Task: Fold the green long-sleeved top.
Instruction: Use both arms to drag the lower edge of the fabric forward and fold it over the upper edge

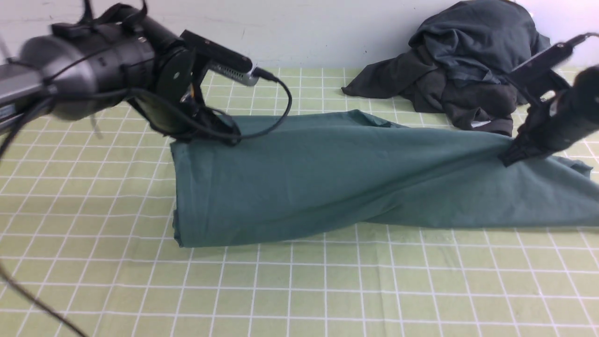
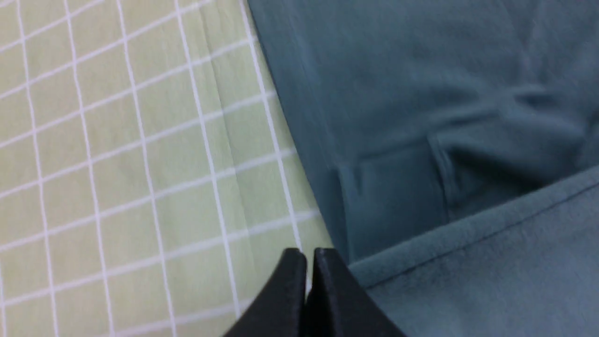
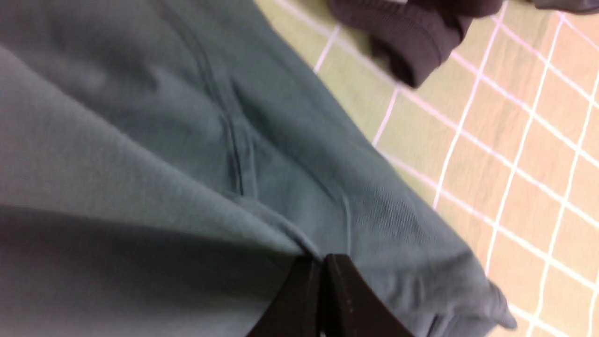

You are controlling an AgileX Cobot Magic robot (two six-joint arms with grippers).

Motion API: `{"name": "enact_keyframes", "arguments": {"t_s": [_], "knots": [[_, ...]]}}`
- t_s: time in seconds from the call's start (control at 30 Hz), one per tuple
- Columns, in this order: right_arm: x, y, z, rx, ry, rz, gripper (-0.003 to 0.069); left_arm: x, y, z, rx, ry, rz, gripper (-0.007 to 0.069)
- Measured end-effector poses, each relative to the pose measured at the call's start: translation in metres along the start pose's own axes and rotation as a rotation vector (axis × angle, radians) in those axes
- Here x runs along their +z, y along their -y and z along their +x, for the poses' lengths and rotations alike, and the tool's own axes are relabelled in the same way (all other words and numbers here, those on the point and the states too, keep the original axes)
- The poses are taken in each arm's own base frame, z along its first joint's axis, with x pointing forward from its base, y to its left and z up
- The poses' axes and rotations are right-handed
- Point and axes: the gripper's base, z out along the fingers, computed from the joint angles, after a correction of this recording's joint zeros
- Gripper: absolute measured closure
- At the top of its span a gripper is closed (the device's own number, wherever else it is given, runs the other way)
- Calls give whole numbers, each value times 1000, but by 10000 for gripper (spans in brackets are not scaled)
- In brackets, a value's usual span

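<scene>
The green long-sleeved top (image 1: 327, 178) lies across the middle of the checked table and is pulled up into a long ridge between my two grippers. My left gripper (image 1: 229, 138) is shut at the top's far left corner. In the left wrist view its jaws (image 2: 309, 252) are pressed together, with a raised hem of the top (image 2: 468, 262) running up against one finger. My right gripper (image 1: 507, 159) is shut on a fold near the top's right end. In the right wrist view the fabric (image 3: 140, 140) runs into the closed tips (image 3: 320, 260).
A heap of dark charcoal-grey garments (image 1: 468, 61) lies at the back right against the wall, close behind my right gripper. One ribbed cuff of it shows in the right wrist view (image 3: 412, 42). The green checked tablecloth (image 1: 93, 281) lies bare in front and at left.
</scene>
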Motion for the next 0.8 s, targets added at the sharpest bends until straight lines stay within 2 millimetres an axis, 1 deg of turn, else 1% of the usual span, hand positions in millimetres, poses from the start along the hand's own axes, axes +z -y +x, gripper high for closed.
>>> {"name": "enact_keyframes", "arguments": {"t_s": [0.03, 0.07, 0.1, 0.13, 0.17, 0.2, 0.23, 0.27, 0.3, 0.33, 0.37, 0.4, 0.43, 0.47, 0.53, 0.6, 0.63, 0.7, 0.8], "knots": [[13, 2, -7, 0, -11, 0, 664, 14, -4, -16, -3, 22, -9, 627], [16, 3, -12, -1, -5, 4, 664, 22, -6, -23, 1, 28, -15, 627], [26, 4, -16, -7, -8, 4, 664, 34, -9, -34, -1, 43, -23, 627], [30, 5, -20, -13, -4, 6, 664, 43, -11, -37, 0, 42, -28, 627], [36, 6, -23, -22, 0, 9, 664, 49, -16, -46, -6, 64, -36, 627], [37, 6, -24, -24, 1, 9, 664, 51, -17, -47, -7, 66, -37, 627], [44, 8, -31, -42, 13, 15, 664, 67, -25, -55, -16, 78, -51, 627], [49, 8, -33, -57, 15, 19, 664, 76, -31, -59, -23, 88, -62, 627], [51, 7, -33, -60, 12, 17, 664, 76, -31, -59, -23, 88, -62, 627], [58, 9, -37, -89, 18, 26, 664, 88, -42, -66, -41, 116, -79, 627], [62, 8, -37, -97, 19, 29, 664, 95, -45, -67, -48, 126, -85, 627], [67, 8, -39, -111, 26, 35, 664, 108, -50, -67, -54, 131, -93, 627], [67, 9, -40, -115, 29, 38, 664, 112, -52, -67, -57, 133, -95, 627], [73, 9, -41, -130, 40, 48, 664, 120, -54, -69, -62, 154, -99, 627], [81, 7, -41, -147, 52, 54, 664, 142, -54, -68, -64, 171, -97, 627], [85, 6, -40, -152, 49, 52, 664, 154, -50, -65, -64, 167, -90, 627], [88, 5, -39, -152, 46, 50, 663, 158, -49, -63, -70, 157, -83, 624], [90, 4, -38, -153, 39, 47, 662, 160, -47, -60, -107, 126, -52, 603], [91, 3, -36, -154, 24, 43, 662, 157, -41, -57, -142, 72, 41, 531]]}}
